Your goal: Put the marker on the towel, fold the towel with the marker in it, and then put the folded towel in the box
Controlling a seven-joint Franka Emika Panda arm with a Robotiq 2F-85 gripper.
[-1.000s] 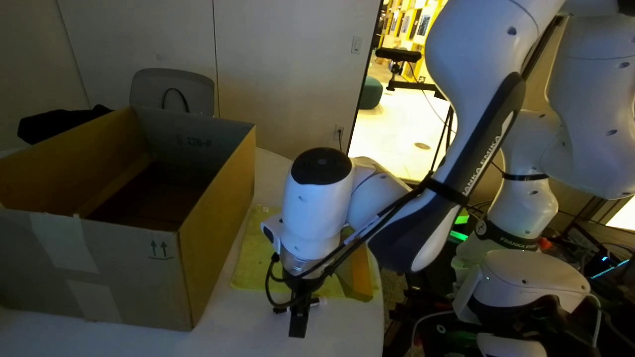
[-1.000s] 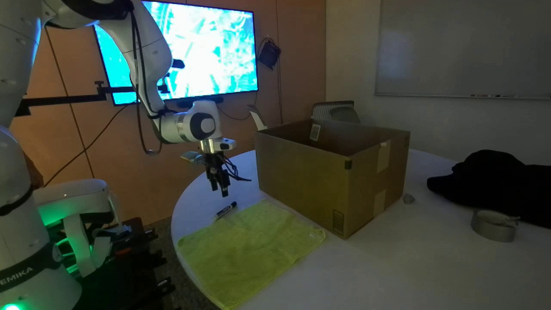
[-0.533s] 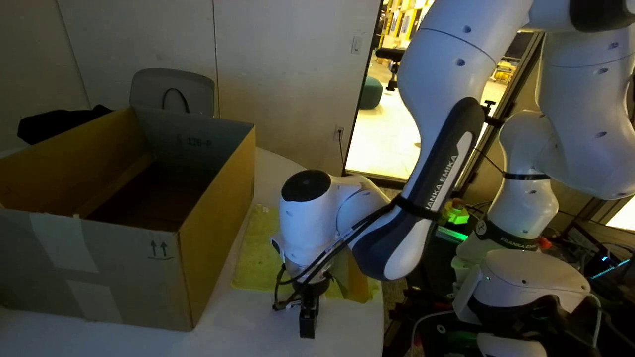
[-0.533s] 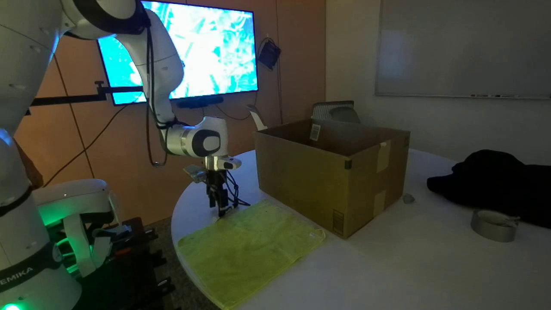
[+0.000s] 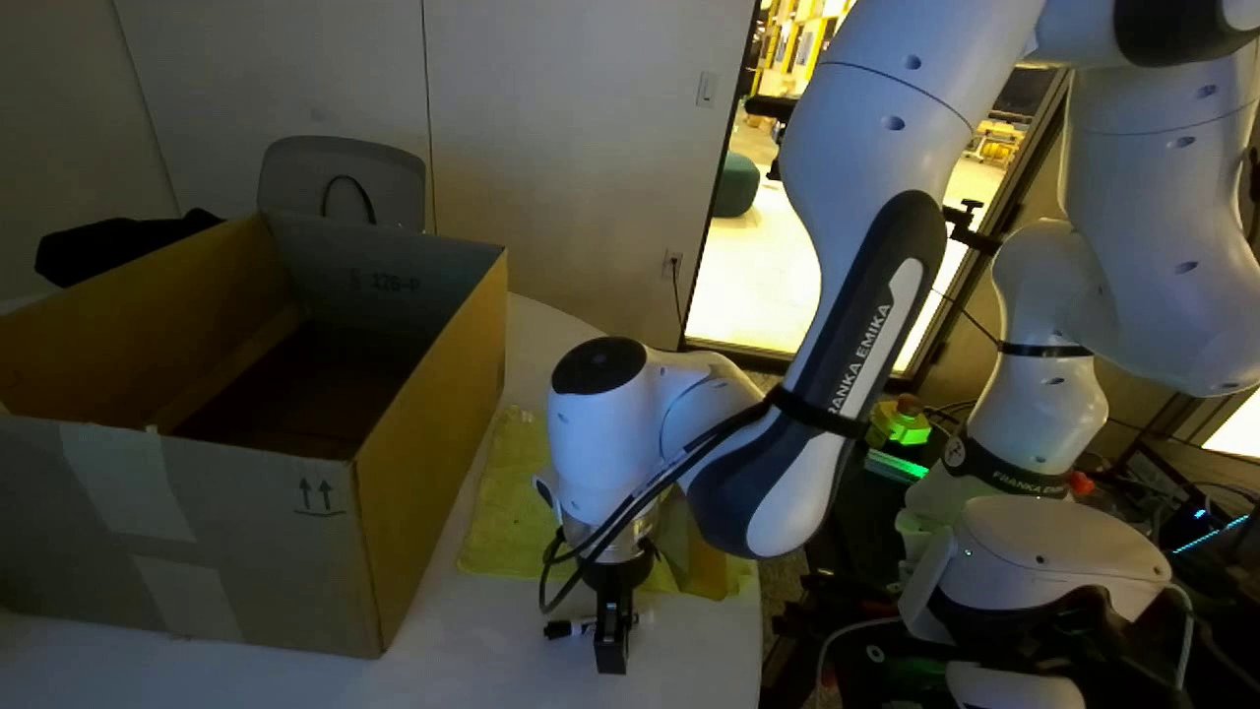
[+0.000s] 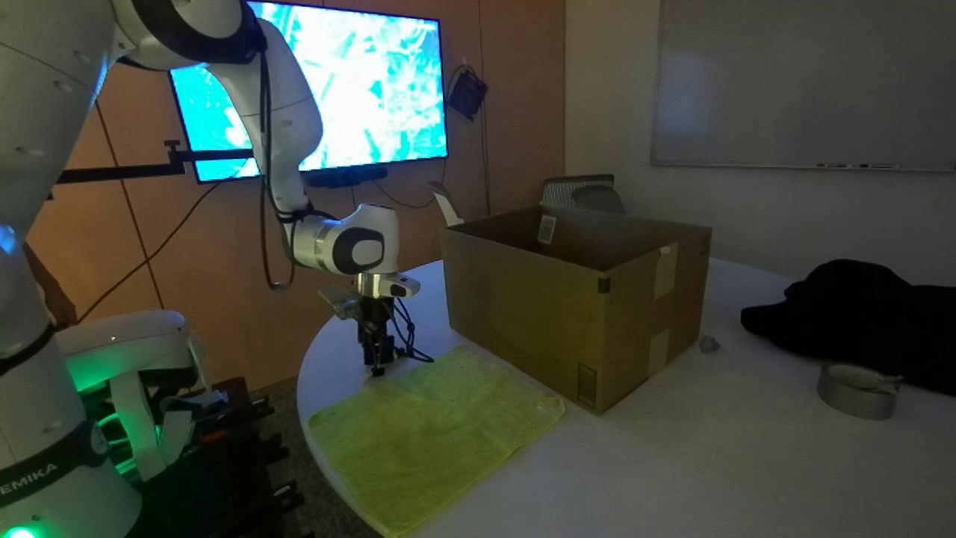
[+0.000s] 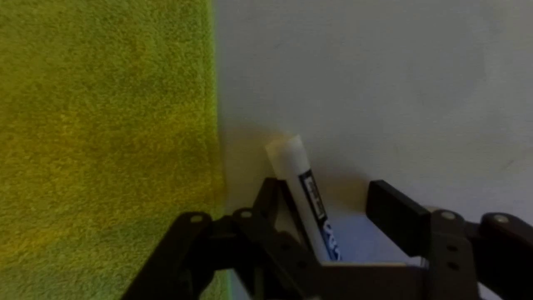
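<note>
Wrist view, and you're holding the gripper (image 7: 324,200) with its fingers (image 7: 395,217) standing apart, one on each side of the marker (image 7: 305,196). A clear gap is showing between it and the finger farther from the towel (image 7: 112,125); to the nearer finger it's lying close, and I can't tell whether they're touching. The marker is lying on the white table (image 7: 374,83), just beside the towel's edge. In an exterior view you're pointing the gripper straight down, and the marker is showing on both sides of a finger. The towel is lying flat and unfolded, the box (image 6: 523,306) is standing open beside it, and a grey roll (image 6: 855,396) is sitting near a black cloth (image 6: 859,321).
</note>
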